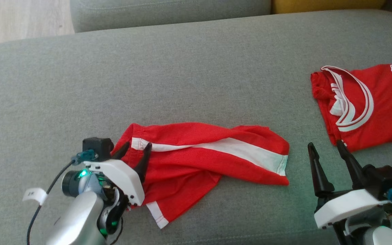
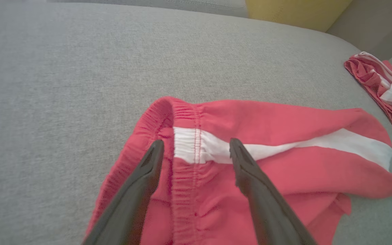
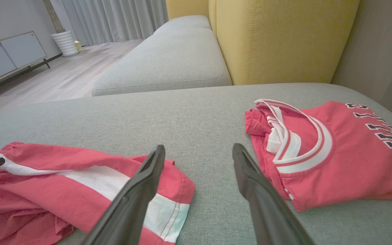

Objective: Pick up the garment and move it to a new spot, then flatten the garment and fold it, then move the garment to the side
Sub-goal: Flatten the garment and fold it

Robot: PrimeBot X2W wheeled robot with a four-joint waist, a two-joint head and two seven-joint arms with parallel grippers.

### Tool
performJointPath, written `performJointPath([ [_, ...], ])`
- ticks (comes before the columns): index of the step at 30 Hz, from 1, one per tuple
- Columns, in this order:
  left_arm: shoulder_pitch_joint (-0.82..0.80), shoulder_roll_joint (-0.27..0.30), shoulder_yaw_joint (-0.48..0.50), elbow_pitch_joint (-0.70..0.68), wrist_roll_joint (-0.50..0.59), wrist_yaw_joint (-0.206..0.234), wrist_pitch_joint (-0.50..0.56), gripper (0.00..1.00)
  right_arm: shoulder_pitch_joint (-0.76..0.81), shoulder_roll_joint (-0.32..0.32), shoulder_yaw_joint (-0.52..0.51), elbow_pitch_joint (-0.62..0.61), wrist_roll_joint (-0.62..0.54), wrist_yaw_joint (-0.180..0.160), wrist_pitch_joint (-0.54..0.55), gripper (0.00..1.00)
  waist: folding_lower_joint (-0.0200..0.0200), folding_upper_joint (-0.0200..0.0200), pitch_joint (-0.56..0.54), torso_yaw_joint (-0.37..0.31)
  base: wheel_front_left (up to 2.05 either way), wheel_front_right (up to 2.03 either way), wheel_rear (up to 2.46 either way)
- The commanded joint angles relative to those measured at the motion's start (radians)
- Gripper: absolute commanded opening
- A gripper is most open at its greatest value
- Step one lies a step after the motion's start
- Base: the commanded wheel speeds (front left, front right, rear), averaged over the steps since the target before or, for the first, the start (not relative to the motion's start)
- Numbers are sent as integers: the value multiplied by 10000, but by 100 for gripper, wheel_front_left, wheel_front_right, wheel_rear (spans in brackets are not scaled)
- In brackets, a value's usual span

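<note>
The garment (image 1: 196,153) is a pair of red shorts with a white side stripe, lying rumpled on the grey sofa seat (image 1: 182,68). My left gripper (image 1: 137,145) hangs open over its elastic waistband at the left end; in the left wrist view the fingers straddle the white stripe of the shorts (image 2: 284,163), and the left gripper (image 2: 196,143) holds nothing. My right gripper (image 1: 324,144) stands open above bare cushion, just right of the shorts' leg hem. In the right wrist view the right gripper (image 3: 198,147) sits between the shorts (image 3: 63,190) and a red shirt.
A folded red shirt (image 1: 379,109) with white collar trim and dark lettering lies at the seat's right end, also seen as the shirt (image 3: 345,160). A yellow back cushion (image 3: 284,37) rises behind it. A second grey seat (image 3: 168,61) and wooden floor (image 1: 12,17) lie beyond.
</note>
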Motion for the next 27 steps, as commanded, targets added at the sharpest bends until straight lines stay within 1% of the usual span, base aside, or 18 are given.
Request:
performJointPath([
  [1, -645, 97, 445, -118, -162, -179, -45, 75, -461, -49, 163, -283, 93, -9, -147, 100, 0, -1, 50, -46, 0, 0, 0],
  [3, -749, 81, 443, 64, -222, -314, -101, 8, -449, -49, 110, -225, 158, -9, -152, 100, 0, -1, 80, -60, 0, 0, 0],
  [4, -791, 73, 446, 141, -257, -375, -125, 0, -445, -48, 86, -192, 198, -9, -154, 100, 0, -1, 94, -64, 0, 0, 0],
  [8, -957, 87, 417, 324, -217, -486, -329, 0, -366, -48, -45, 246, 406, -9, -40, 100, 0, -1, 112, -45, 0, 0, 0],
  [11, -1056, 56, 361, 397, -202, -537, -378, 0, -309, -48, -55, 1002, 461, -9, 86, 100, 0, -1, 146, 38, 0, 0, 0],
  [14, -1146, 32, 306, 434, -165, -562, -451, 0, -431, -48, 165, 1853, 589, -9, 65, 100, 0, -1, 222, 154, 0, 0, 0],
  [18, -1280, -26, 212, 402, -92, -579, -551, 0, -988, -48, 436, 2980, 714, -9, -173, 100, 0, -1, 375, 318, 0, 0, 0],
  [19, -1280, -26, 212, 402, -92, -579, -551, 0, -988, -48, 436, 2980, 714, -9, -173, 100, 0, -1, 375, 318, 0, 0, 0],
  [23, -1369, -79, 130, 407, -62, -627, -645, 0, -1621, -48, 785, 3991, 1034, -9, -465, 100, 0, -1, 495, 445, 0, 0, 0],
  [26, -1391, -107, 85, 431, -57, -645, -711, 0, -1997, -47, 996, 4785, 1024, -9, -417, 100, 0, -1, 552, 518, 0, 0, 0],
  [27, -1400, -121, 69, 440, -58, -653, -732, 0, -2088, -47, 1034, 5068, 956, -9, -317, 88, 0, -1, 561, 546, 0, 0, 0],
])
